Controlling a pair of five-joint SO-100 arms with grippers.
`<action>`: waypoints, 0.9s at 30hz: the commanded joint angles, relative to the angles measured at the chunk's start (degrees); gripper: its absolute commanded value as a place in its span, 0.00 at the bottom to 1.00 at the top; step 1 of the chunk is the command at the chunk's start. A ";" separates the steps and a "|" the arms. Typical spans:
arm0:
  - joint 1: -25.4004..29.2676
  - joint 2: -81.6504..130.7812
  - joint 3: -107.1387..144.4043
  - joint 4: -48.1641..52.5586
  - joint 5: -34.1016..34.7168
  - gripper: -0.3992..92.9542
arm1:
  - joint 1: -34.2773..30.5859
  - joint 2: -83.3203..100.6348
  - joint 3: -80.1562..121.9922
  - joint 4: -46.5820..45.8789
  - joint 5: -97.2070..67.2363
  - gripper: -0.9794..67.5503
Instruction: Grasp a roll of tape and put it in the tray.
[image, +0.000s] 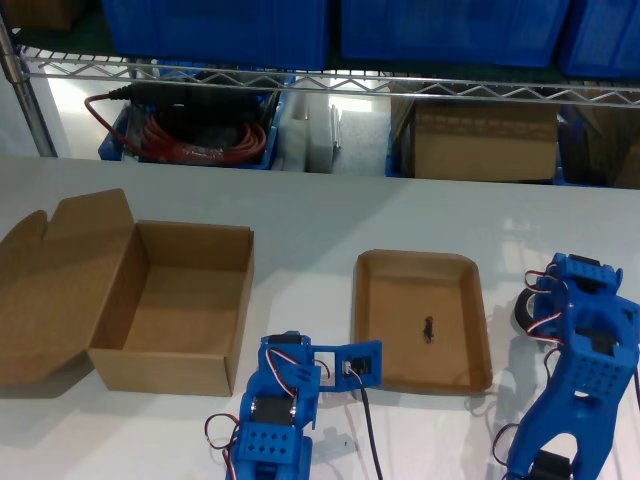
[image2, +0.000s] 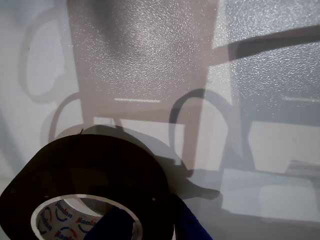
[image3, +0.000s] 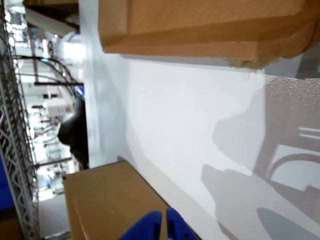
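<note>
Roll of tape: first end effector fingers straddling its wall, grip unconfirmed; clench firmly, lift toward tray at 9 o'clock.

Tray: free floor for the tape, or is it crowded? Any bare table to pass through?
The tray floor is bare except for a small dark mark. Open white table lies behind the tray and the cardboard box. It is open table where my first gripper meets the roll of tape.
</note>
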 joint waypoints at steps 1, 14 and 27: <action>-0.53 0.62 1.85 -0.70 0.09 0.01 | -0.70 2.72 -2.90 -1.05 0.44 0.02; -0.53 0.62 1.85 -0.70 0.09 0.01 | -33.13 23.47 7.73 0.62 -2.99 0.02; -0.53 0.62 1.85 -0.70 0.09 0.01 | -40.17 22.68 15.03 3.34 -4.31 0.02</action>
